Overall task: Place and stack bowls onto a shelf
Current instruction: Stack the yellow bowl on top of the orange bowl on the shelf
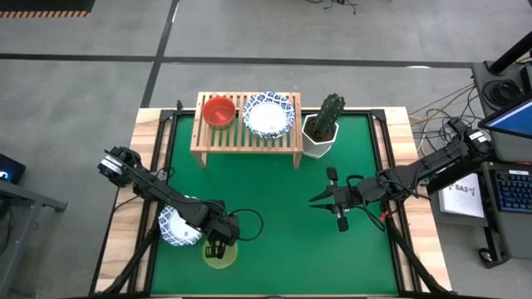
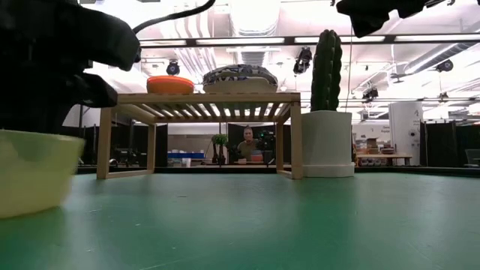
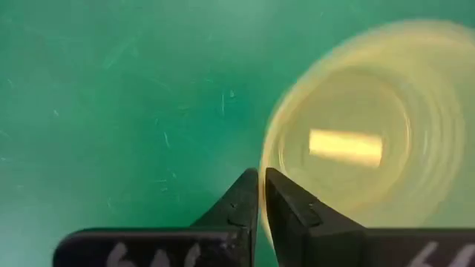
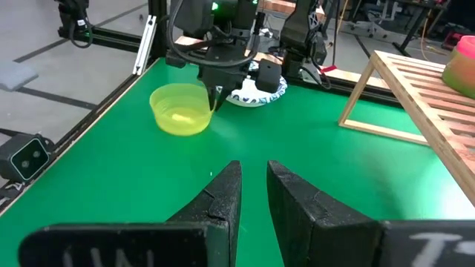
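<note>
A yellow plastic bowl (image 1: 223, 257) (image 4: 178, 111) sits near the table's near edge. My left gripper (image 1: 218, 247) (image 3: 261, 178) stands over it, shut on its rim. A white bowl with a blue rim (image 1: 174, 228) rests on the mat just left of it, partly under the left arm. The wooden shelf (image 1: 248, 137) (image 2: 202, 97) stands at the far side. On it are a red bowl (image 1: 219, 110) and another white-and-blue bowl (image 1: 270, 115). My right gripper (image 1: 314, 201) (image 4: 254, 174) hovers right of centre, fingers a narrow gap apart, touching nothing. My left gripper pinches the yellow bowl's rim (image 3: 265, 157) on the side toward the table's centre, with one finger inside the bowl and one outside. The fingers (image 4: 215, 96) come from above, pointing down. In the right wrist view the bowl sits upright with its base on the mat.
A white angular pot with a green cactus (image 1: 324, 124) (image 2: 327, 112) stands right of the shelf. Wooden borders and a dark frame run along the table's left and right edges. Open green mat lies between the two grippers and in front of the shelf. A person sits far behind the table (image 2: 246, 144).
</note>
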